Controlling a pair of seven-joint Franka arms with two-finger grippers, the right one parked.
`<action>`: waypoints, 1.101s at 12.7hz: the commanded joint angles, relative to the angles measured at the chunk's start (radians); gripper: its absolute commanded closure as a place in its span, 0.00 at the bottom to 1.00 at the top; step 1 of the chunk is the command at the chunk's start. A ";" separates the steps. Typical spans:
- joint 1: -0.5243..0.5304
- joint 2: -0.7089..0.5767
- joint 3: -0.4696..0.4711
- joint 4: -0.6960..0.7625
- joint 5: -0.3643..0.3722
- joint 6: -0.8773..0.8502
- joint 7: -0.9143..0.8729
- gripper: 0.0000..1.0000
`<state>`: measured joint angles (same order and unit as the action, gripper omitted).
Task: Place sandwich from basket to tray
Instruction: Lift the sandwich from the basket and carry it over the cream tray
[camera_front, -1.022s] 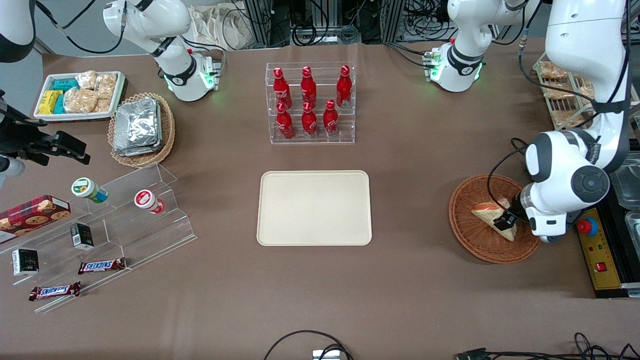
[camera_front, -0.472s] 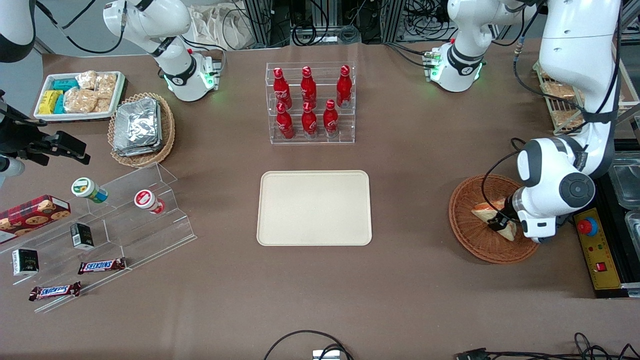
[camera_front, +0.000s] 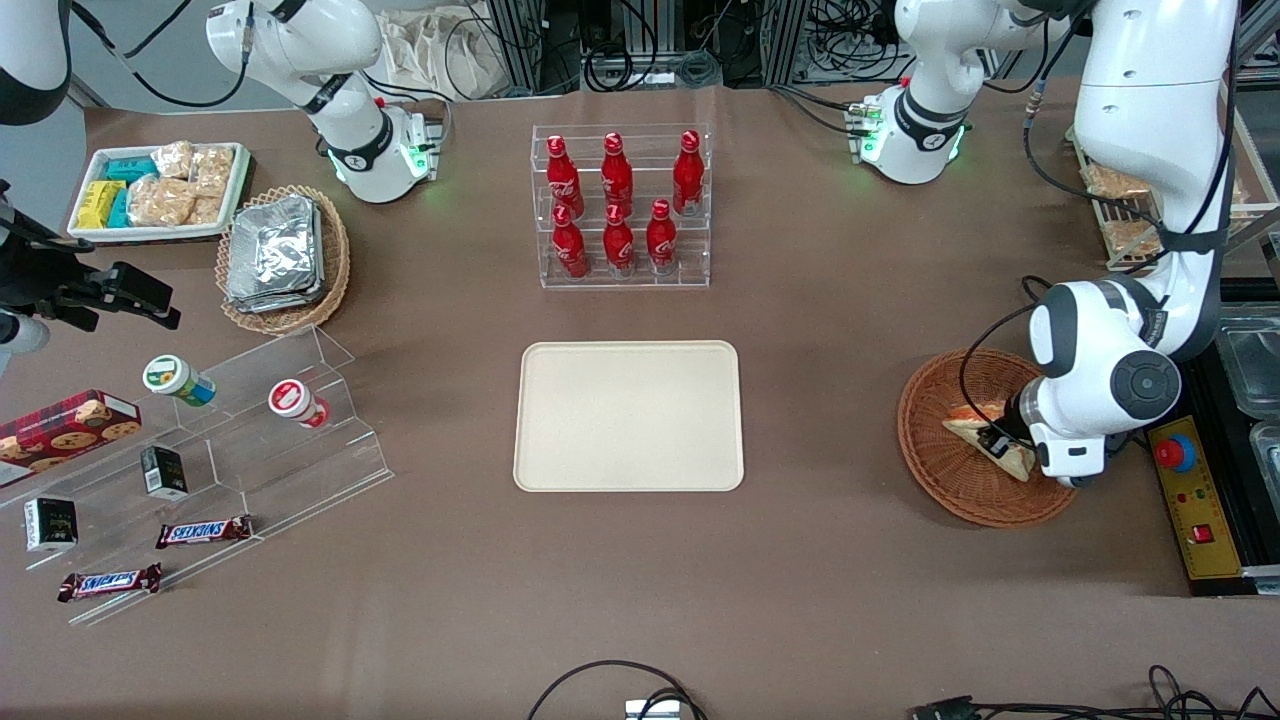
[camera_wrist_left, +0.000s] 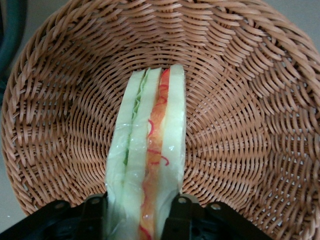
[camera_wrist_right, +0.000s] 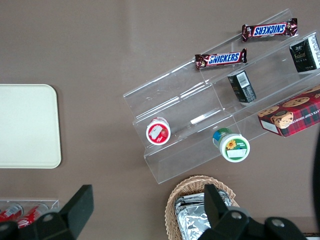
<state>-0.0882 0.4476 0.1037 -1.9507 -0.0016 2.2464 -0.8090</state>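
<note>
Down inside the round reddish-brown woven wicker basket (camera_front: 950, 480), toward the working arm's end of the table, the left arm's black two-finger gripper (camera_front: 1000, 441) sits low over the weave. Its fingers (camera_wrist_left: 95, 212) are clamped on the triangular sandwich of pale bread with orange-red and green filling (camera_wrist_left: 147, 165), one pad against each bread face, the filling edge running between them. The wrapped sandwich (camera_front: 985, 432) stands on edge, its lower part touching the basket's woven floor (camera_wrist_left: 235, 125), and the basket's rim curves around both it and the gripper. Well apart from the gripper, toward the middle of the table, lies the large flat cream-beige rectangular tray with rounded corners (camera_front: 629, 416), bare brown tabletop (camera_front: 820, 400) between it and the basket.
</note>
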 joint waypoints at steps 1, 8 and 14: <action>-0.001 -0.058 -0.001 0.003 0.008 -0.054 0.090 1.00; -0.053 -0.170 -0.068 0.336 0.012 -0.442 0.502 1.00; -0.271 -0.123 -0.142 0.576 0.003 -0.665 0.551 1.00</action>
<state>-0.3094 0.2676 -0.0152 -1.4314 -0.0005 1.5997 -0.2826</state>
